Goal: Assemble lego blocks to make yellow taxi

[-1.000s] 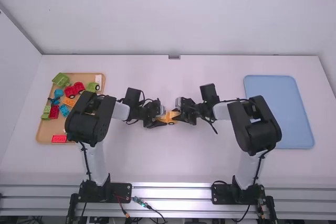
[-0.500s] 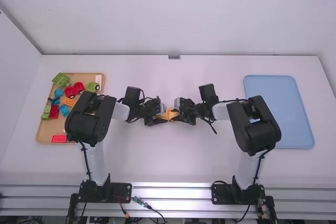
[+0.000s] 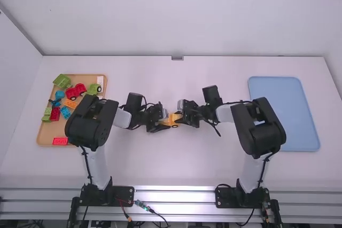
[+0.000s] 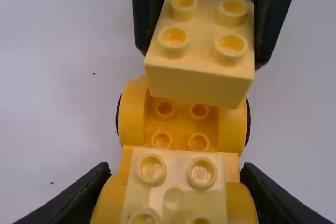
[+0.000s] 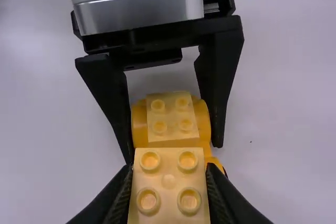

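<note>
Near the table's middle, my left gripper (image 3: pixel 164 120) and right gripper (image 3: pixel 181 116) face each other over the yellow wheeled base (image 3: pixel 173 124). In the left wrist view my left gripper (image 4: pixel 174 174) is shut on one end of the base (image 4: pixel 180 121), whose near end carries a pale yellow block (image 4: pixel 175 195). Held above the base's other end is a second pale yellow block (image 4: pixel 199 69); its underside hides whether it touches. In the right wrist view my right gripper (image 5: pixel 169 170) is shut on that block (image 5: pixel 168 184), its studs facing up.
A wooden tray (image 3: pixel 43 137) at the left holds several red, green, blue and orange pieces, partly behind the left arm. A blue tray (image 3: pixel 283 110) lies at the right, beside and partly behind the right arm.
Over the last half second my left gripper has shifted slightly toward the camera side with the base, and a dark wheel shows again in the high view. The right arm has barely moved.
</note>
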